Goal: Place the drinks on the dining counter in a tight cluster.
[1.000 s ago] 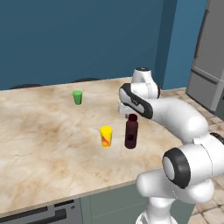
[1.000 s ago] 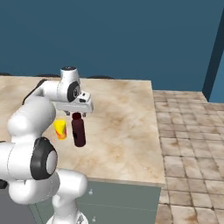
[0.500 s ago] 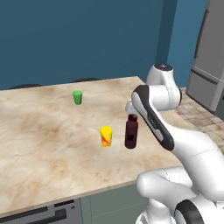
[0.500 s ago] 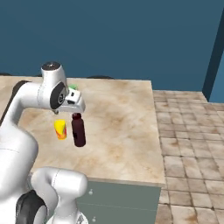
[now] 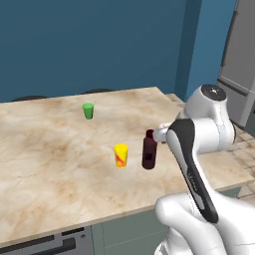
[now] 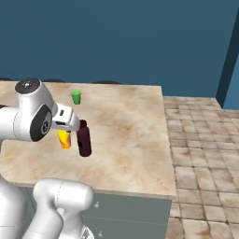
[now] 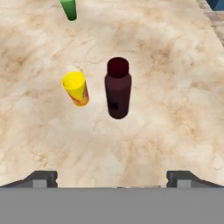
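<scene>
Marble dining counter (image 7: 175, 109) before blue wall: maroon bottle (image 7: 118, 87) upright, yellow cup (image 7: 76, 89) beside it at 9 o'clock (cluster begun), gripper (image 7: 112, 177) wide open, empty, above.

We see a dark maroon bottle (image 7: 118, 89) mid-surface, a yellow cup (image 7: 76, 88) with red-orange markings beside it, and a green cup (image 5: 88, 110) nearer the far edge. Surface (image 5: 45, 149) is beige veined marble; wall (image 5: 74, 40) plain dark blue.

Maroon bottle (image 7: 117, 89) and yellow cup (image 7: 76, 88) stand close — narrow gap (green cup (image 7: 68, 8) well apart)
</scene>
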